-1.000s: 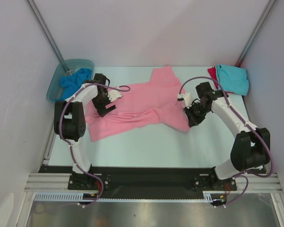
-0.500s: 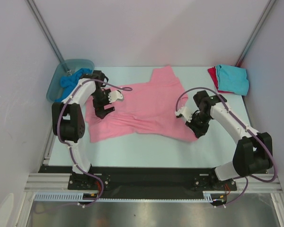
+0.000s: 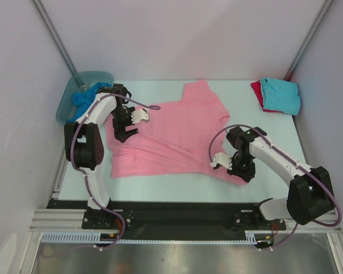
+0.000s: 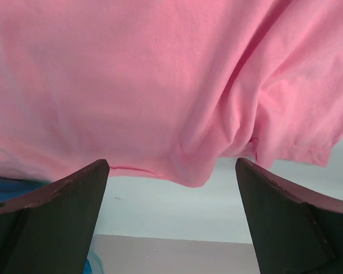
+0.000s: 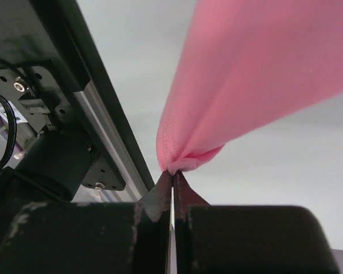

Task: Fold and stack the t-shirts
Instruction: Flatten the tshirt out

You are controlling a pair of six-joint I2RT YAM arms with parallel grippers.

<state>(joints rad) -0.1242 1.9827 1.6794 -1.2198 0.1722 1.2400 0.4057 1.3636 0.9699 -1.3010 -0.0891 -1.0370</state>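
Near table (image 3: 160, 185) front, pink tee (image 3: 171, 134) corner pinched in rt hand (image 5: 172, 178)

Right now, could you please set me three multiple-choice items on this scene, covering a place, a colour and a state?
1. Where is the blue tee? A in the tub; B on the floor; C on an arm.
2. What colour is the tee lying on the red tee? A yellow; B turquoise; C white.
3. The right end effector is: A open; B shut on nothing; C shut on the pink tee.

1 A: blue cloth shows inside the tub.
2 B: the turquoise tee overlaps it.
3 C: the wrist view shows a pink corner pinched.
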